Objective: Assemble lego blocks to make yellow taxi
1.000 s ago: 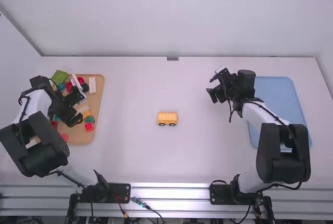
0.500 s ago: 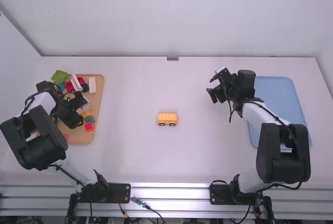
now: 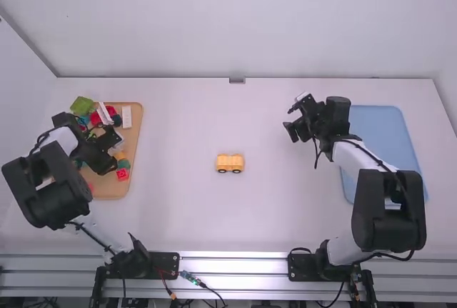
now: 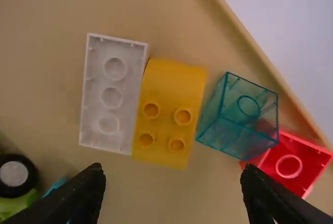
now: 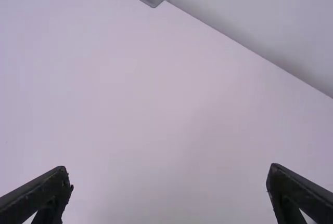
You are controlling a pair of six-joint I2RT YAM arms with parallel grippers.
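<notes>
My left gripper (image 3: pixel 113 152) is over the wooden tray on the left, open. In the left wrist view its fingers stand apart, the gripper (image 4: pixel 173 185) holding nothing. Below it lies a yellow block (image 4: pixel 168 114) with a curved end and several studs, touching an upturned white block (image 4: pixel 112 94). A clear teal block (image 4: pixel 240 115) is beside the yellow one. Mid-table stands a yellow block car (image 3: pixel 230 163) with dark wheels. My right gripper (image 3: pixel 290 118) hangs over the table's right part; in the right wrist view the gripper (image 5: pixel 169 180) is open over bare tabletop.
The wooden tray (image 3: pixel 107 192) also bears a red block (image 4: pixel 292 164), a green block (image 3: pixel 81 106) and a black wheel (image 4: pixel 15 176) on a green piece. A blue tray (image 3: pixel 385 136) lies partly under the right arm.
The left arm has shifted a little over the wooden tray, its elbow toward the right and away from the camera. The right arm and the yellow car have stayed put.
</notes>
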